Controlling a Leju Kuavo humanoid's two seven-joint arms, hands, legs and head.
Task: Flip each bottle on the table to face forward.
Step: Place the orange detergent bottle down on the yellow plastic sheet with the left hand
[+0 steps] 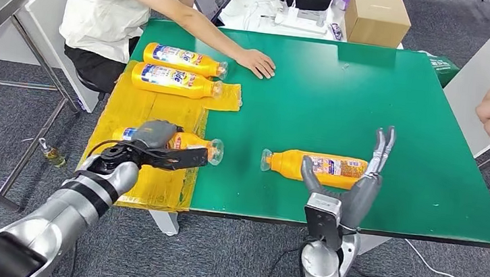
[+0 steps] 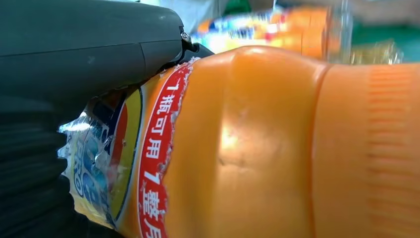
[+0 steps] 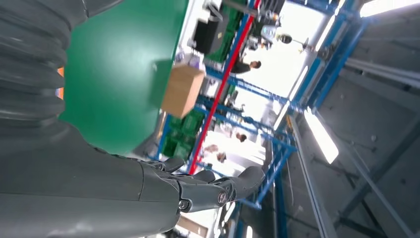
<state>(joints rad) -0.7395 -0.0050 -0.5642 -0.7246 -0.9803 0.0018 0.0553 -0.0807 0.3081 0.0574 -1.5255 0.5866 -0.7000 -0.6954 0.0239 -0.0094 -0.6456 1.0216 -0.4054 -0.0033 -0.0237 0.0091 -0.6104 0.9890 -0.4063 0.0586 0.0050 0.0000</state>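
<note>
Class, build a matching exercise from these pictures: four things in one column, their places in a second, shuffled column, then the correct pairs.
Things
1. Cardboard box
2. Left hand
3. Right hand
4. Person's hand

Places
A. Resting flat on the green table
B. On the white table beyond the green one
C. Raised with fingers apart, in front of a lone bottle on the green
D. Gripping a bottle on the yellow sheet

Pairs: 1-B, 2-D, 3-C, 4-A

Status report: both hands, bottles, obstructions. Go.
Left robot hand grips bottle on yellow sheet. Right robot hand open, upright beside bottle on green table. Person's hand resting on table near far two bottles.
</note>
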